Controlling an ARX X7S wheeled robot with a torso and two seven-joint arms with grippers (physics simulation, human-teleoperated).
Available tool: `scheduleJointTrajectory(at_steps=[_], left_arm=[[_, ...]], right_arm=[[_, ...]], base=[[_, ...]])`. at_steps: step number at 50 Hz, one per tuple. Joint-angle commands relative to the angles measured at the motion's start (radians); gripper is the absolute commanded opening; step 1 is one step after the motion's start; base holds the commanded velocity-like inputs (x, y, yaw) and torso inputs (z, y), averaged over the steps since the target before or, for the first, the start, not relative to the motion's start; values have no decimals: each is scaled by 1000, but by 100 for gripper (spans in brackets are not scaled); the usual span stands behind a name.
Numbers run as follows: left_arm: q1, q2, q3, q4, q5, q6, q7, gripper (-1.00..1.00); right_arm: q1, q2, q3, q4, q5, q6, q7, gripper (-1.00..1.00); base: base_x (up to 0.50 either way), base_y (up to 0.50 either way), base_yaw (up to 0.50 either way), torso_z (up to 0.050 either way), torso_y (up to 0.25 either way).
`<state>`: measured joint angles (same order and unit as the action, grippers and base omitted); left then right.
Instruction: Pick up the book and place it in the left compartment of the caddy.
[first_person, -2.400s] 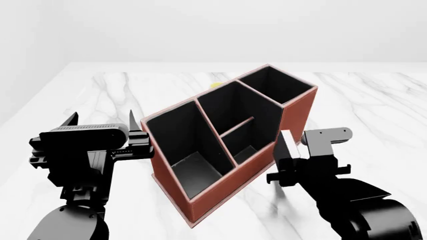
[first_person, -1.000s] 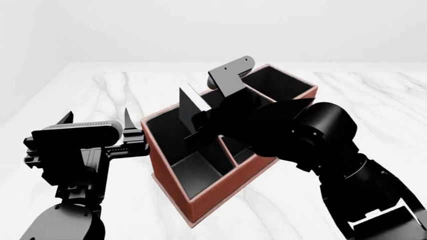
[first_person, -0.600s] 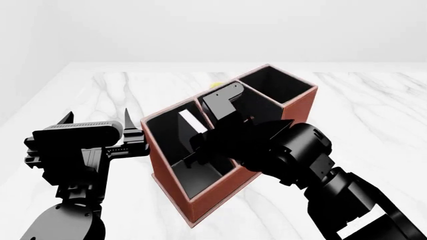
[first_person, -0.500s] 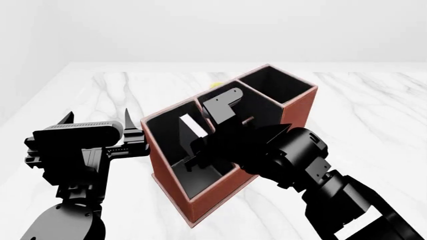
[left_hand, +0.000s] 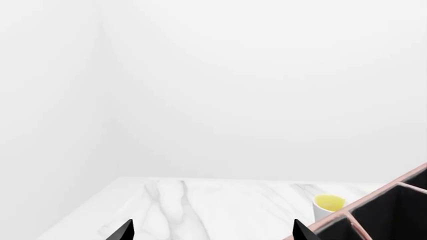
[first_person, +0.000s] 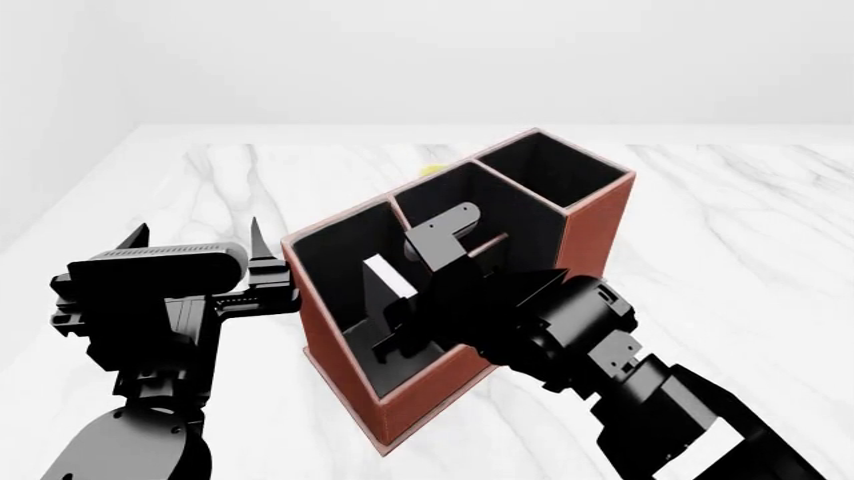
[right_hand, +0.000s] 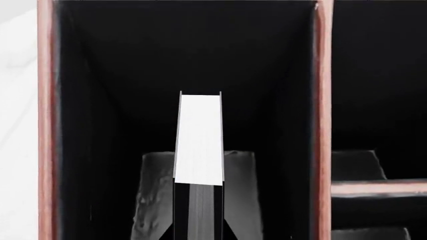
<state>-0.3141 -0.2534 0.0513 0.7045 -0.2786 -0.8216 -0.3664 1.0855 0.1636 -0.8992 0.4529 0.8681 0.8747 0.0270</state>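
Note:
The reddish-brown caddy (first_person: 589, 222) stands at the middle of the marble table. My right gripper (first_person: 396, 320) is shut on the black book (first_person: 388, 277) and holds it upright, white page edges up, inside the left compartment (first_person: 330, 275). In the right wrist view the book (right_hand: 199, 137) stands between the jaws of the right gripper (right_hand: 198, 231), centred between the compartment's walls, above its grey floor (right_hand: 243, 200). I cannot tell whether the book touches the floor. My left gripper (first_person: 194, 238) is open and empty just left of the caddy.
A white cup with yellow inside (left_hand: 328, 206) stands behind the caddy's rim (left_hand: 387, 192); a bit of it shows in the head view (first_person: 430, 170). The divider (right_hand: 323, 100) separates the small middle bays. White walls bound the table's far and left sides.
My right arm swung from the caddy's right side over it and lowered the book down into the left compartment. The left arm has barely moved.

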Motion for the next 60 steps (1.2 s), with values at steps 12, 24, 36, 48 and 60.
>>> scheduleJointTrajectory(at_steps=[12, 24, 36, 48, 60], left_arm=[[-3, -6, 5, -5, -8, 5, -8, 100], [-2, -10, 7, -6, -13, 8, -12, 100], [-1, -14, 9, -7, -19, 10, -17, 100], [-2, -18, 11, -5, -24, 9, -22, 100], [-4, -21, 11, -7, -31, 10, -26, 100]], right_arm=[[0, -19, -13, 50, -40, -28, -30, -100], [3, -20, -18, 50, -37, -25, -29, -100], [9, -16, -21, 42, -31, -21, -32, 100], [16, -11, -19, 32, -23, -14, -26, 100], [113, 99, 170, -311, 201, 206, 177, 100]], base=[[0, 0, 0, 0, 1], [0, 0, 0, 0, 2], [0, 0, 0, 1, 0], [0, 0, 0, 0, 0], [0, 0, 0, 0, 1]])
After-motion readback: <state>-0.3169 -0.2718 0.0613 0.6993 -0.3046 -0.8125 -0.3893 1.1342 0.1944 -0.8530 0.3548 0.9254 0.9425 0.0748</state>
